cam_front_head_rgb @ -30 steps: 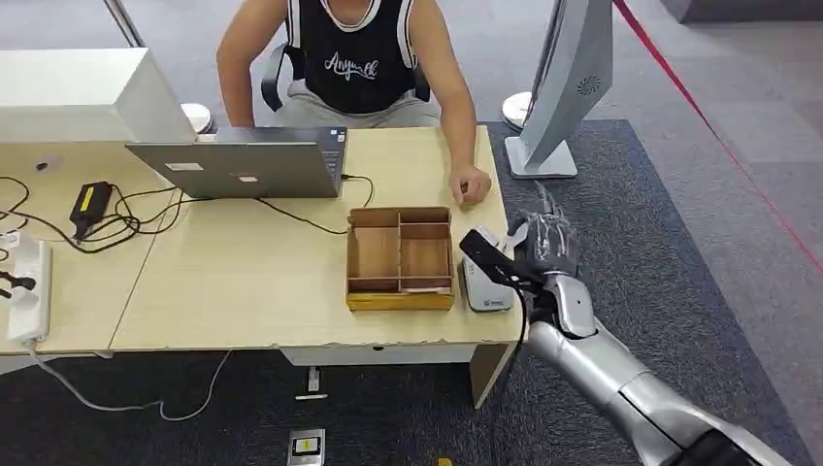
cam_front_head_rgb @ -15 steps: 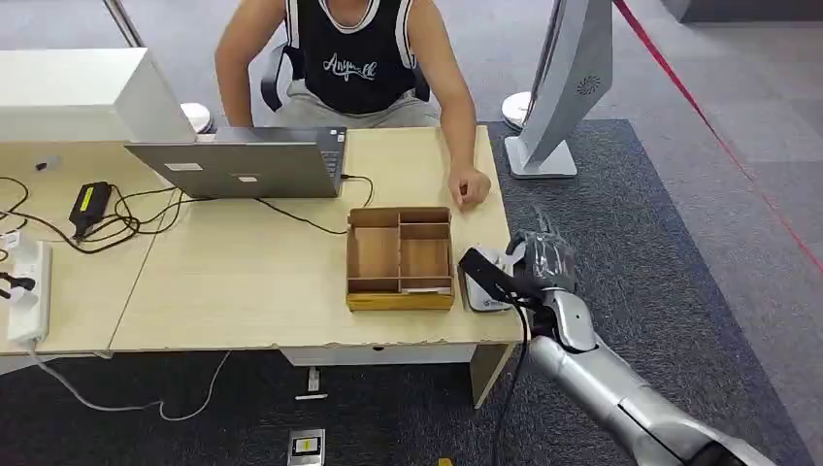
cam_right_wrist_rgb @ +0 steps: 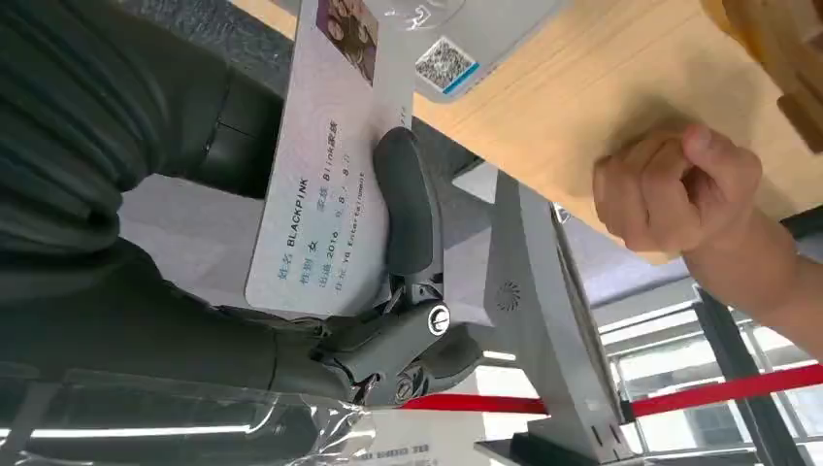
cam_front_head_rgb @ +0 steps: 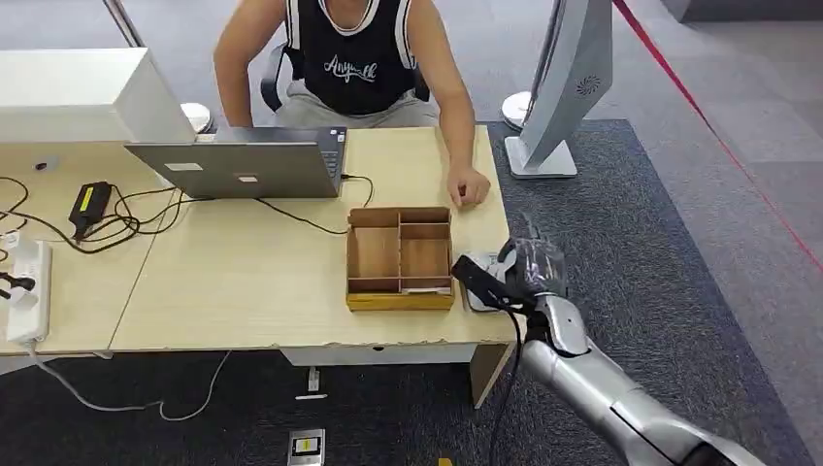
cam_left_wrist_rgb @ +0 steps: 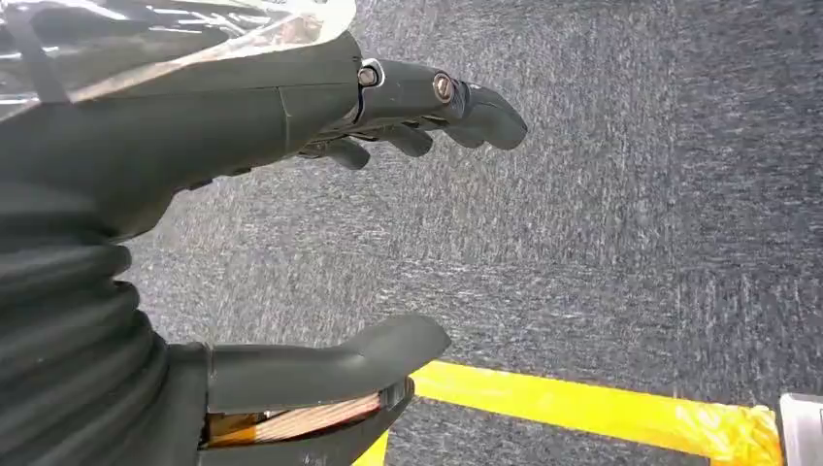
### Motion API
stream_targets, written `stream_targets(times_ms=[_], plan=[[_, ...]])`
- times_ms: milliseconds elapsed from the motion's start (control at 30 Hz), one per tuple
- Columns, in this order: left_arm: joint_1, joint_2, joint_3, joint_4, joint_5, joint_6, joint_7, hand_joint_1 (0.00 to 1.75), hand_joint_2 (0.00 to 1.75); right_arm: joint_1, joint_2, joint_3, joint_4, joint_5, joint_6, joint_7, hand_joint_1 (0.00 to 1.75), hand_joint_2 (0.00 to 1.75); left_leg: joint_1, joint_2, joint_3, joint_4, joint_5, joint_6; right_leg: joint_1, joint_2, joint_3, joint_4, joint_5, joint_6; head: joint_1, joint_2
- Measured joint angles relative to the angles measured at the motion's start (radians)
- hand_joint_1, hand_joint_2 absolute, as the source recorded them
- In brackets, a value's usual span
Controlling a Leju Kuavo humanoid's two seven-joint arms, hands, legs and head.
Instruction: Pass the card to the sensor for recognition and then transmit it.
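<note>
In the head view my right hand [cam_front_head_rgb: 532, 266] hangs at the table's right front corner and holds the card [cam_front_head_rgb: 475, 280] just over the white sensor [cam_front_head_rgb: 482, 300], covering part of it. From the right wrist view the card [cam_right_wrist_rgb: 320, 165] is pale lilac with a small photo and printed text. The thumb [cam_right_wrist_rgb: 410, 206] presses it against the fingers, and the sensor's QR label [cam_right_wrist_rgb: 444, 61] lies just past the card's far end. My left hand [cam_left_wrist_rgb: 175, 136] hangs over grey carpet, fingers apart and holding nothing.
A wooden compartment box [cam_front_head_rgb: 400, 256] stands beside the sensor on the table [cam_front_head_rgb: 291, 330]. A person sits behind it, fist [cam_front_head_rgb: 471, 186] resting near the box. A laptop [cam_front_head_rgb: 243, 165], cables and a power strip [cam_front_head_rgb: 29, 291] lie to the left. A white stand [cam_front_head_rgb: 568, 87] rises at the right.
My right hand has moved down and left with the card, keeping it over the sensor. The person's fist has stayed put.
</note>
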Motion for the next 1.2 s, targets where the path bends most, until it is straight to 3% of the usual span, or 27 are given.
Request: stream_targets(times_ms=[833, 1200], plan=[[0.006, -0.001, 0.000, 0.000, -0.012, 0.000, -0.007, 0.00, 1.75, 0.034, 0.027, 0.025, 0.042, -0.018, 0.048, 0.004, 1.75, 1.75, 0.000, 0.000, 0.000, 0.000, 0.000, 0.000, 0.000, 0.000, 0.000, 0.000, 0.000, 0.000, 0.000, 0.000], [0.009, 0.000, 0.000, 0.000, -0.007, 0.000, -0.010, 0.00, 1.75, 0.033, 0.042, 0.032, 0.070, -0.039, 0.048, -0.026, 1.75, 1.75, 0.000, 0.001, 0.002, 0.000, 0.000, 0.000, 0.000, 0.000, 0.002, 0.000, 0.000, 0.000, 0.000, 0.000]])
